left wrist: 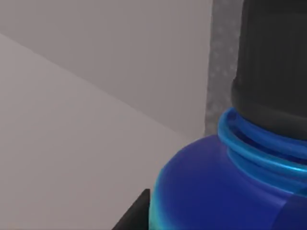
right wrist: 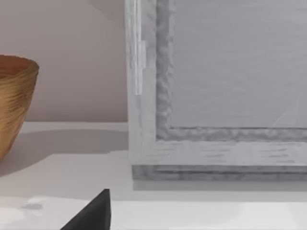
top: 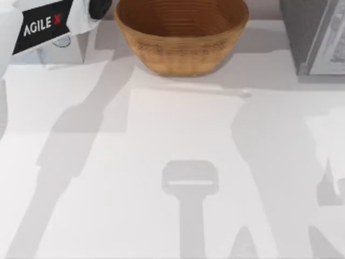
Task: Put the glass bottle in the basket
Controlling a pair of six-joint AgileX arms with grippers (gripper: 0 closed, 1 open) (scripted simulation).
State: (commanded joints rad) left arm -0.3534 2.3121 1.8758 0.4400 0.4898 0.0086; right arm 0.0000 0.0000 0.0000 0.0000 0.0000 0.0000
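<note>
Our left arm (top: pixel 40 24) reaches in at the top view's far left corner, beside the basket (top: pixel 180 35) at the far edge of the white surface (top: pixel 161 162). Its wrist view sits right against the glass bottle (left wrist: pixel 216 191) (blue shoulder, black cap (left wrist: pixel 271 67)); whether the jaws pinch it, we cannot tell.

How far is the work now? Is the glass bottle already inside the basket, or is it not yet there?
Not yet there. The basket at the table's far edge holds nothing in the part that can be seen. The glass bottle sits very close in the left wrist view, which suggests the left arm, at the top view's far left, is carrying it. What is left: bring it over the basket and release it.
</note>
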